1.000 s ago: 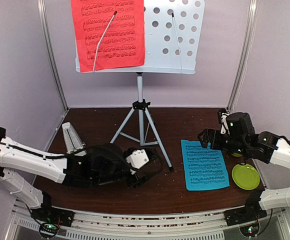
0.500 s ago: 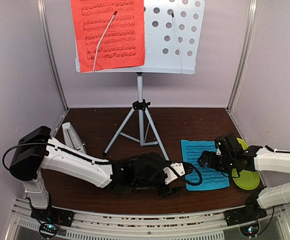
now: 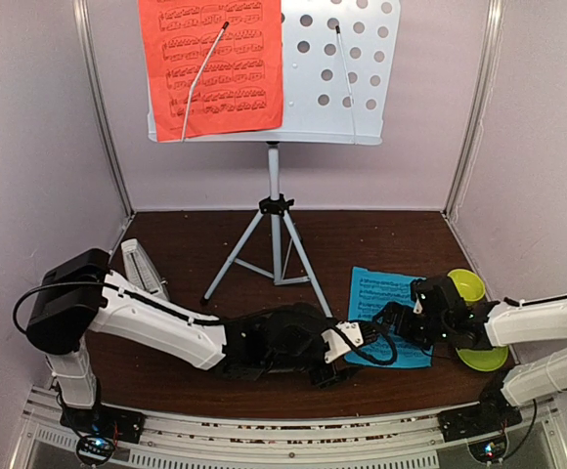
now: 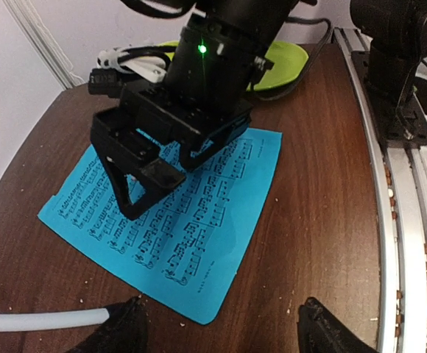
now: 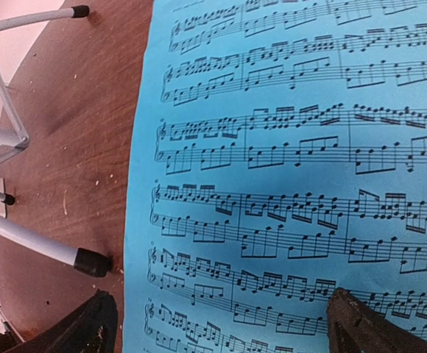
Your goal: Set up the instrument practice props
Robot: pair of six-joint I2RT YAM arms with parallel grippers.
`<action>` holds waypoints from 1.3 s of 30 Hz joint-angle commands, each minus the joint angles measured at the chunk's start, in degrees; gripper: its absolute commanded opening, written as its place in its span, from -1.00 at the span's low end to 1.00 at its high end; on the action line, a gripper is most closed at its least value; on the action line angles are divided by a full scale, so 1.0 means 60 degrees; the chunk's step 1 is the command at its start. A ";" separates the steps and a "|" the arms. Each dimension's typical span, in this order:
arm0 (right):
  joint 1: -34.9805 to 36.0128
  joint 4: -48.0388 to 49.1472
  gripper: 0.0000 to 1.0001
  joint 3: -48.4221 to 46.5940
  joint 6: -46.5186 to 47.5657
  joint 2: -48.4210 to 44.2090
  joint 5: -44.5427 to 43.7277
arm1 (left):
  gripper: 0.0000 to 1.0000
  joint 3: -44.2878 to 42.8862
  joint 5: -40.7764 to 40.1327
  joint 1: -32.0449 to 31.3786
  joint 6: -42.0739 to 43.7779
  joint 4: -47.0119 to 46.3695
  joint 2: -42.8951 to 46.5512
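left hand (image 4: 224, 334): low, jaws apart | right hand (image 5: 228, 323): low, jaws wide apart

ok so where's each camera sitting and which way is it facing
Top external: high behind the bases, looking forward and down at the music stand; shows the left arm and right arm.
Left wrist: low on the left arm, facing the robot's right at the right gripper over the blue page; left gripper open at the bottom edge.
Right wrist: pointing down, close on the blue page, a tripod foot at left; its open fingers in the bottom corners.
Shared: all three show the blue page.
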State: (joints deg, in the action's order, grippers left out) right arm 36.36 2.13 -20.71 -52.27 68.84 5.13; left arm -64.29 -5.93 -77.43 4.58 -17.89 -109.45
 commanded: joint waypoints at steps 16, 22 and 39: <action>-0.0151 -0.5345 0.97 -0.0271 -0.1522 -0.4791 -0.1564 | 0.29 -0.2517 0.0926 0.0686 0.0460 0.0344 -0.2148; -0.0200 -0.6030 0.93 0.0113 -0.2811 -0.5059 -0.1462 | 0.20 -0.3282 0.0928 0.0874 0.0475 0.0736 -0.2699; -0.0215 -0.3551 0.58 0.1460 -0.4337 -0.3581 -0.0709 | 0.06 -0.4329 0.1210 0.1138 0.0281 0.1293 -0.3720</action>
State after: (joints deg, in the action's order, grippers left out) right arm 35.33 -25.15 -16.05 -74.74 46.33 -1.28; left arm -88.51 -0.03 -71.29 7.11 -9.23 -130.06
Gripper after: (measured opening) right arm 0.827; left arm 0.539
